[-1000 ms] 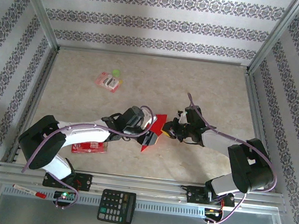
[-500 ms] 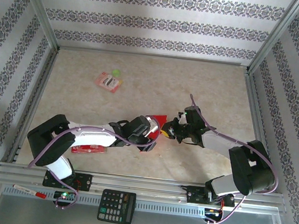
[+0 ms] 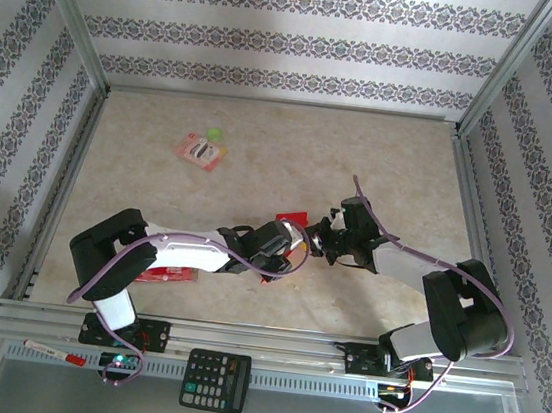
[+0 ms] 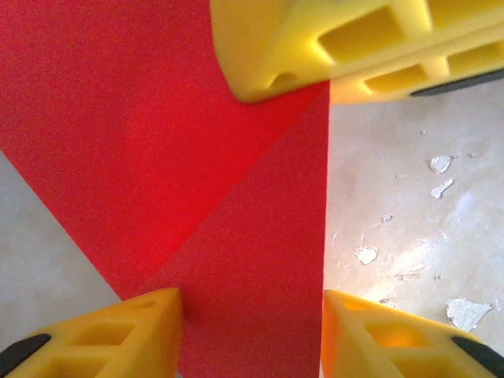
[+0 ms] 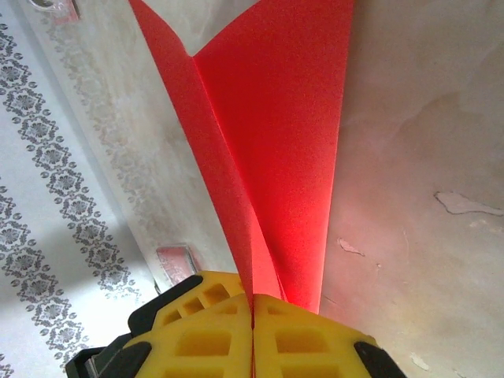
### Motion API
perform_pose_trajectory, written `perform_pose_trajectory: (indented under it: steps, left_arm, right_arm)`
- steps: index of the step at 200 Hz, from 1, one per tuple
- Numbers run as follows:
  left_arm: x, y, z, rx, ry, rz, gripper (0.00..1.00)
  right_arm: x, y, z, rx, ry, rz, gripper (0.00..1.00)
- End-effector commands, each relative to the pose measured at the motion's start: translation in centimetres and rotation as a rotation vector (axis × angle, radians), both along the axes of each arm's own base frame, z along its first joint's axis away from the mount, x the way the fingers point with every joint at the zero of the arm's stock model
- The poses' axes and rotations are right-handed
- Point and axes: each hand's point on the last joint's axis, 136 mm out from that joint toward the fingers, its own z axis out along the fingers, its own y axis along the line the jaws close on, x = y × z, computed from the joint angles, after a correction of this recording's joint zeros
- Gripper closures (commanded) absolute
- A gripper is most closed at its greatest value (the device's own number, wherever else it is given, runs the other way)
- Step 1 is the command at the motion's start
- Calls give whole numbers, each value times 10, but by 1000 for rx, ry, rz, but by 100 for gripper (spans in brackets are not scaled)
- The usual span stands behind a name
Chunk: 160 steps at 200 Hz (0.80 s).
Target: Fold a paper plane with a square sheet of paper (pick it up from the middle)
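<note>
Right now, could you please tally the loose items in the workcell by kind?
Folded red paper: 1
Packets: 2, the red packet and the pink packet
Calculator: 1
Marker: 1
Total: 5

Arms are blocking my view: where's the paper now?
The paper is near the centre of the top view, pinched in the shut right gripper, with the open left gripper straddling it.

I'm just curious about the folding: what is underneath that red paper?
Beside the red paper the pale table shows. Whatever lies directly beneath is covered by the sheet itself. The right hand pinches one end.
</note>
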Motion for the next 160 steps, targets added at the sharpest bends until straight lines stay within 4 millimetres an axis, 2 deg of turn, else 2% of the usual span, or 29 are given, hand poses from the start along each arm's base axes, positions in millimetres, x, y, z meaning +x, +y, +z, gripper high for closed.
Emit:
perform_pose_trajectory:
  steps: [1,31,119,160]
  left_arm:
    - [0,0,-1,53,-23,-16,55]
    - [2,1,-3,75,-27,-15,59]
    - [4,-2,-10,115,-33,-16,55]
    - [5,0,-5,118,-51,-9,62]
  right_arm:
    - [-3,3,3,10,-5,-2,93]
    - [-3,3,2,10,-2,-1,93]
    - [-2,5,0,21,7,-6,93]
    - [-3,3,-3,18,13,-7,93]
